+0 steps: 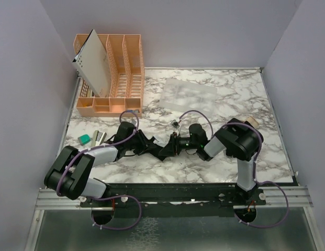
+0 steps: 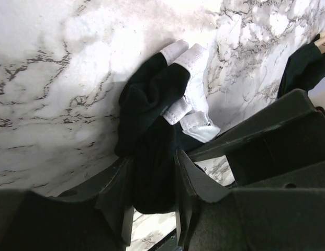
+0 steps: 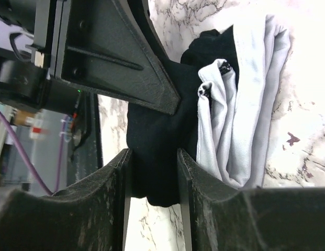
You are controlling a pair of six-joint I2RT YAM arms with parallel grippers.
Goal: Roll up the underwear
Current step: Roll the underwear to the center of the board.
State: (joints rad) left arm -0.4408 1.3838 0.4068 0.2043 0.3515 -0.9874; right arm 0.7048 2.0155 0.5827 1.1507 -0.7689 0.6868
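Underwear (image 1: 162,151): black garment w/ pale band (image 2: 194,65), bunched up, not flat. Lies mid-table (image 1: 246,157), toward the near edge, strung btw the two grippers. No tidy roll visible.

L gripper (image 2: 152,159): jaws narrow, black cloth squeezed btw them, so it holds the left end of the bunch. Pale band pokes out past the fingertips, against the marble.

R gripper (image 3: 153,154): jaws part-way, cloth fills the gap btw both fingers. Can't tell if it is pinched or just lying loose. An L finger sits close beside it in the R wrist view, so both arms are on almost the same spot.

Step (judgement): mid-roll regrip. Cloth is gathered, roll not formed. Looks like the hold passing from one arm to the other.

Next move needs: one gripper pins the cloth, the other lets go w/o dragging it, then takes a free edge and turns it over the bunch. Risks: fingers clash at this spacing, or the loose band unfurls.
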